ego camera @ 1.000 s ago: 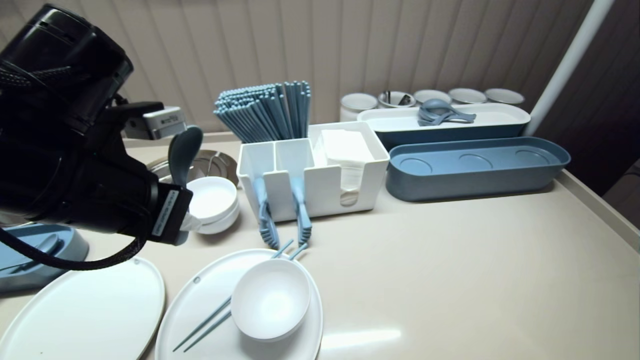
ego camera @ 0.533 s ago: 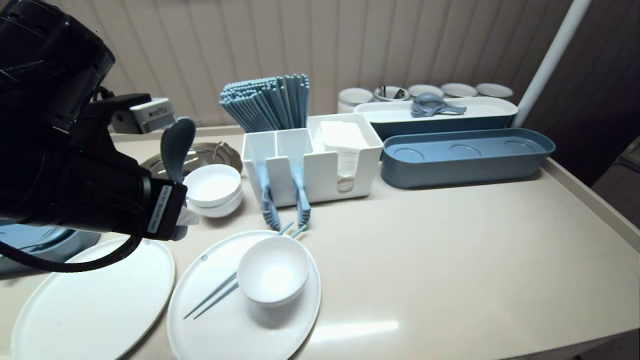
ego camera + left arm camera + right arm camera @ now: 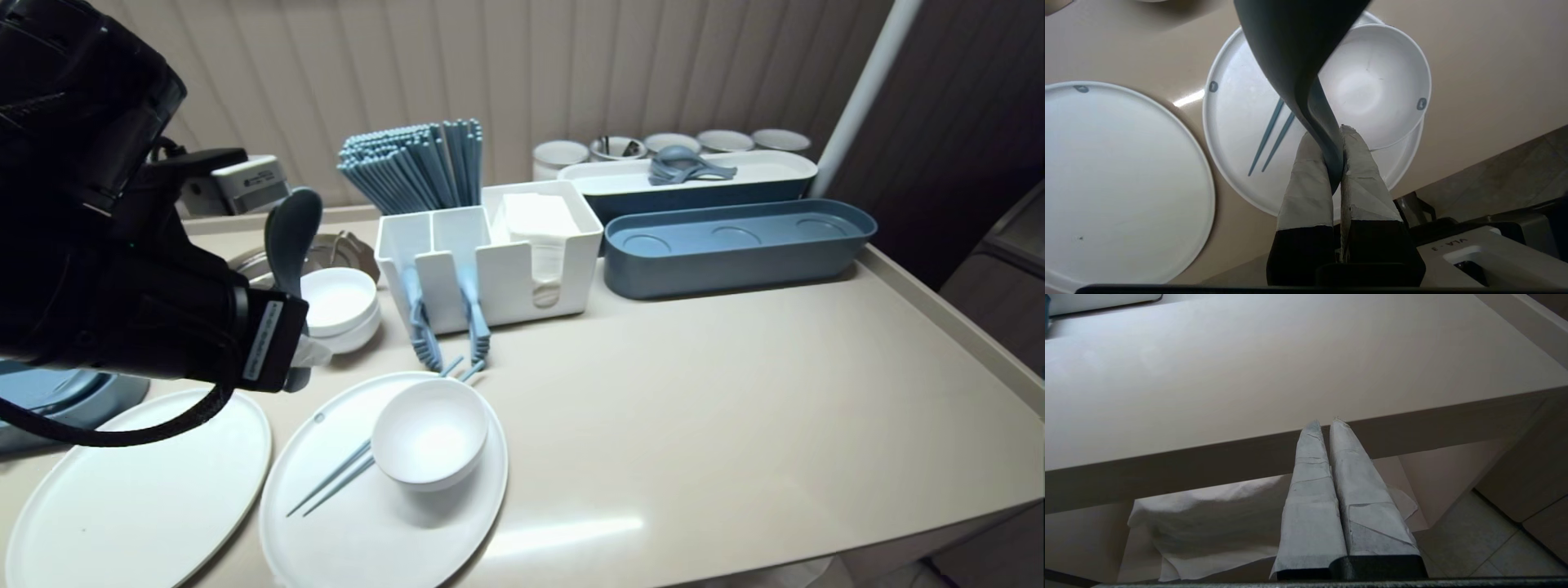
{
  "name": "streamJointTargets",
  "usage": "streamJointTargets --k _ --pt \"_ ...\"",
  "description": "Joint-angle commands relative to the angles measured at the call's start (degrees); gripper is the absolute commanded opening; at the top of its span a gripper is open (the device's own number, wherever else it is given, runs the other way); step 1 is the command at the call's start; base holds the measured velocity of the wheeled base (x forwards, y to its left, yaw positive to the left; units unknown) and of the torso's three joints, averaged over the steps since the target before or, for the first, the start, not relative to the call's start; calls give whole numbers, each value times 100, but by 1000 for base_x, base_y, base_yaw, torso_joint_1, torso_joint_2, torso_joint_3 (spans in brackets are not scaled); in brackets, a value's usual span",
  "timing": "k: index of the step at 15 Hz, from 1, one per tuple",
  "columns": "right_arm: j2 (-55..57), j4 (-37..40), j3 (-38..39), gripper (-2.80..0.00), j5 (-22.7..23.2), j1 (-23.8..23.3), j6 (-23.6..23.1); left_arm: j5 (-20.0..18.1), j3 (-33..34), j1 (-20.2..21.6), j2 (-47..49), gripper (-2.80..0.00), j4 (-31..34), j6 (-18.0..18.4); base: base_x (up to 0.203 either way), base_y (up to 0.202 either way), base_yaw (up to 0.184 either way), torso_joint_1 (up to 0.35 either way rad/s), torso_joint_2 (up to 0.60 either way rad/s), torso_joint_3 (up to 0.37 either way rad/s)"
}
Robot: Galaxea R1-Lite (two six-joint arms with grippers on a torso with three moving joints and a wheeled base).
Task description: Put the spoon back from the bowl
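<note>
The spoon is off the desk, held in the air over its left side with the scoop end up. The left gripper has its fingers clenched on the end of the handle. From the wrist, the spoon hangs above a plate near the front edge, which carries a bowl and a pair of chopsticks. A second plate lies just beside it, toward the front left corner. Behind the spoon sit stacked small bowls, then a white caddy mid-desk and a blue tray toward the back right. The right gripper sits above the front edge, fingers pressed together on nothing.
</note>
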Motion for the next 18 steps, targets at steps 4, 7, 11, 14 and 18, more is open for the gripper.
streamJointTargets --k 4,7,11,14,18 --pt "-2 1 0 -280 -2 4 0 12 -3 8 -64 -280 46 -10 0 184 -3 4 4 3" --pt "-2 1 0 -280 3 7 0 12 -3 8 -64 -280 46 -10 0 194 -3 1 4 4" --pt "-2 1 0 -280 7 4 0 12 5 8 -29 -280 46 -10 0 197 -2 2 2 4" --pt "-2 1 0 -280 0 4 0 12 5 8 -37 -280 46 -10 0 196 -2 2 5 4" --pt "-2 1 0 -280 -2 5 0 28 -21 17 -38 -280 241 1 0 198 -1 1 2 3"
